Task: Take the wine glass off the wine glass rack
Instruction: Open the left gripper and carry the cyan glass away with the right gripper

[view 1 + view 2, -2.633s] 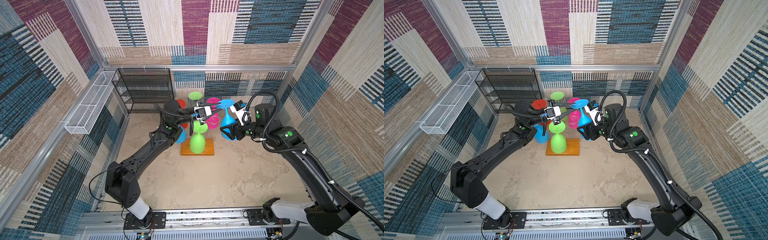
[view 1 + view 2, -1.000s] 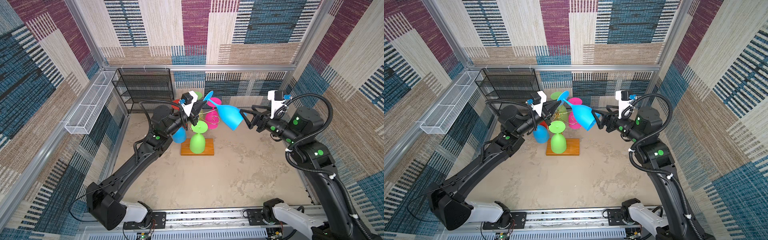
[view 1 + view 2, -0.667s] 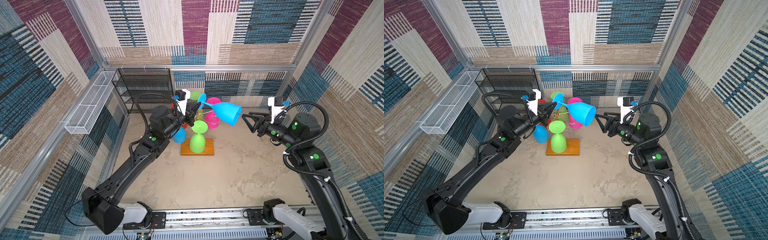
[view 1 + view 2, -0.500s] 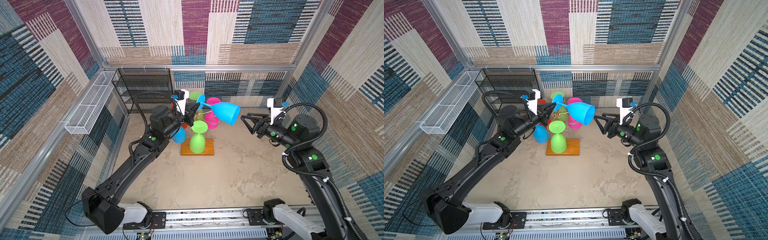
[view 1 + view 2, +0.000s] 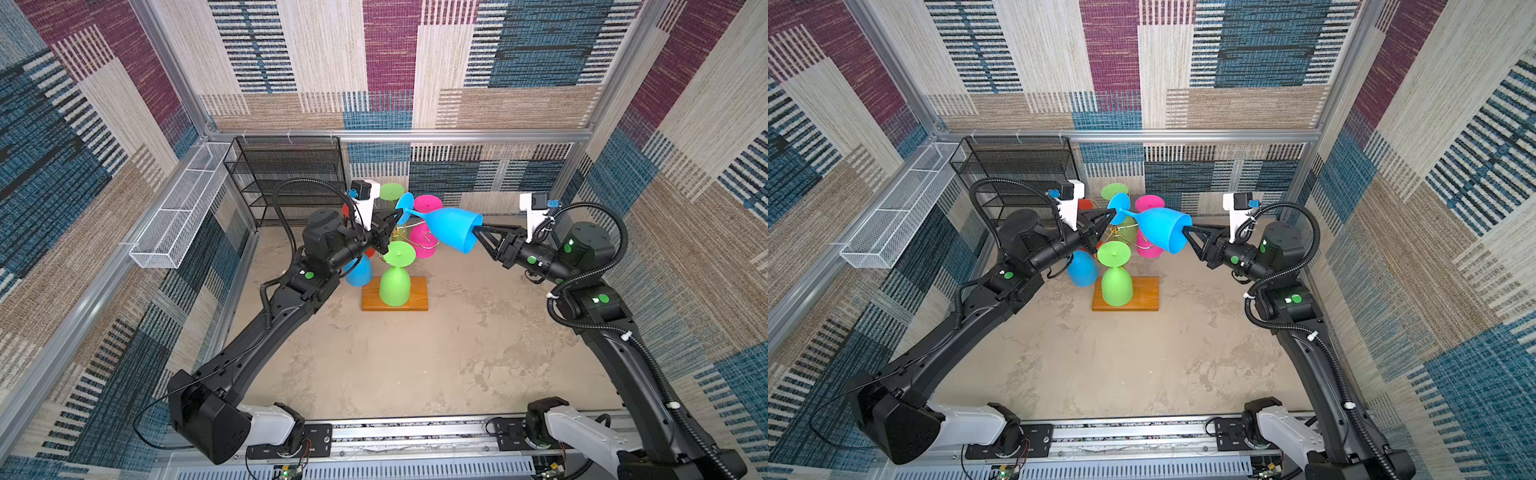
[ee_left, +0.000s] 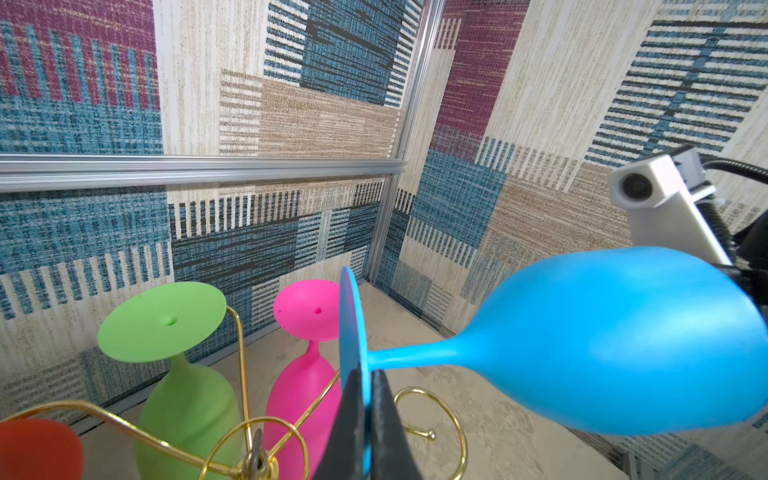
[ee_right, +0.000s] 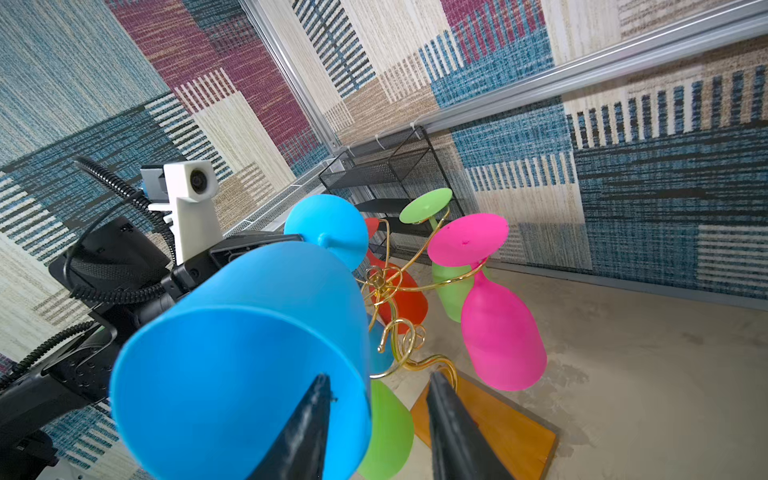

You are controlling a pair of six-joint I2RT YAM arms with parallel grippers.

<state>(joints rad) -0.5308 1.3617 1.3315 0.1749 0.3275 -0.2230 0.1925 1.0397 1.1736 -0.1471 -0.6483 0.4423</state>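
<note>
In mid-air above the rack (image 5: 417,298), the wine glass (image 5: 451,228) lies sideways, off its hook; the left gripper (image 6: 365,376) is clamped on its thin foot, the right gripper (image 7: 378,376) straddles the rim, jaws apart; such an edge pinch may let it swivel or drop; it looks smooth, opaque blue, probably plastic

A: Bright, even light from overhead; only faint, soft shadows lie on the floor (image 5: 415,353).
B: Both top views are sharp, though the walls (image 5: 685,166) bow at the edges. In the left wrist view the blue wine glass (image 6: 602,340) carries a mild sheen and looks slightly soft.
</note>
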